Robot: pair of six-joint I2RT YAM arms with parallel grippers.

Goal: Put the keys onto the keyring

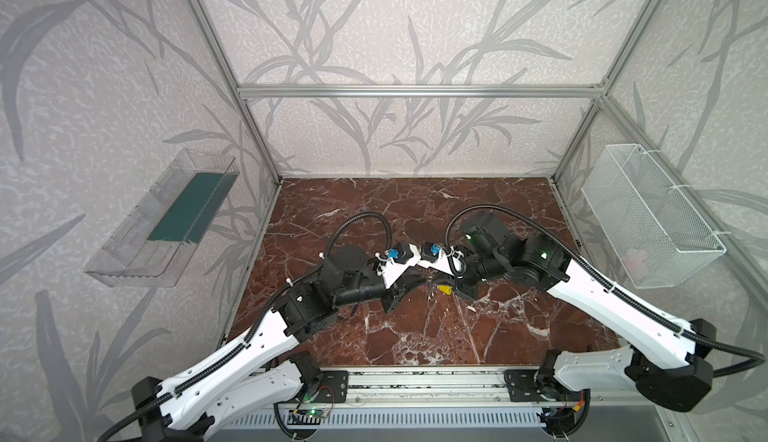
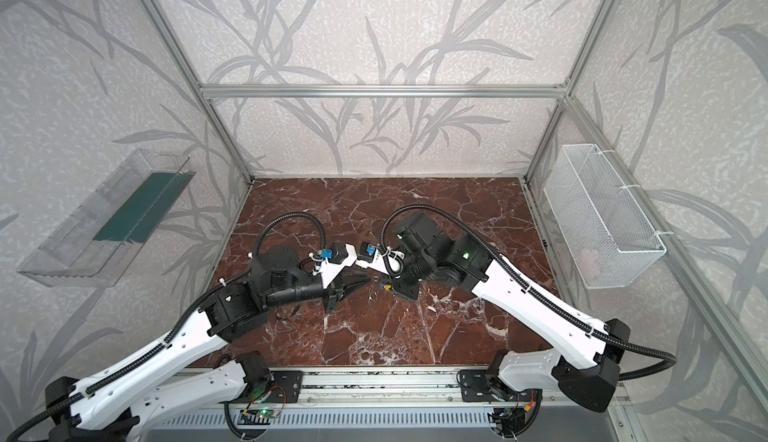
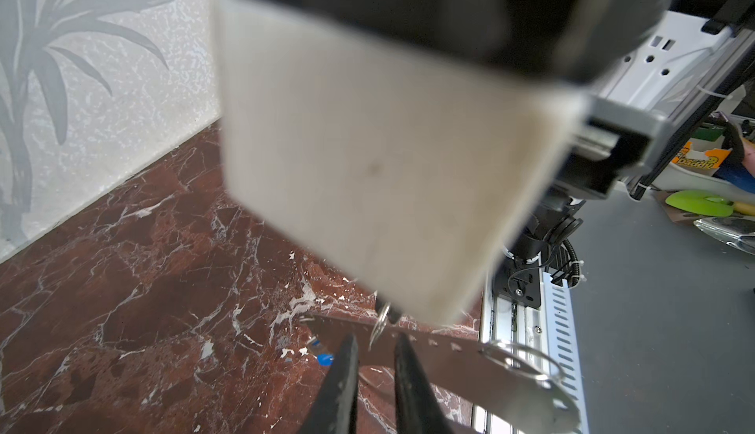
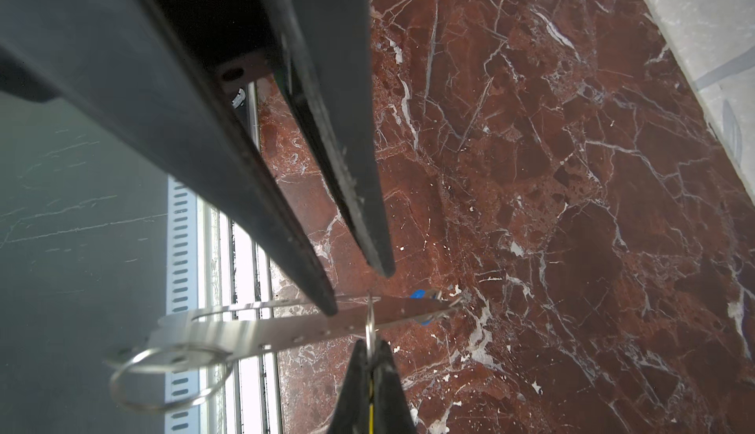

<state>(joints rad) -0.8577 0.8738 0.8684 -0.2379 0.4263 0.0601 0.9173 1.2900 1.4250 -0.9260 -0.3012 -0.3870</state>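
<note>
Yellow key [image 1: 445, 290] pinched in my right claw [image 4: 369, 348] could miss if the keyring [image 4: 261, 330] my left claw [image 3: 376, 340] grips tilts.

The table [image 1: 415, 336] is red-brown marble with white veins; the walls [image 1: 374, 24] are pale grey with a darker grey leaf print. The yellow key [image 1: 445, 289] and blue key [image 3: 325, 359] have coloured heads — the keyring [image 4: 261, 330] is plain silver-grey metal. On the left, a clear tray [image 1: 124, 252] holds a dark green sheet [image 1: 189, 207]; on the right is a white mesh basket [image 1: 648, 215]. The arms [image 1: 257, 348] are white and black.
</note>
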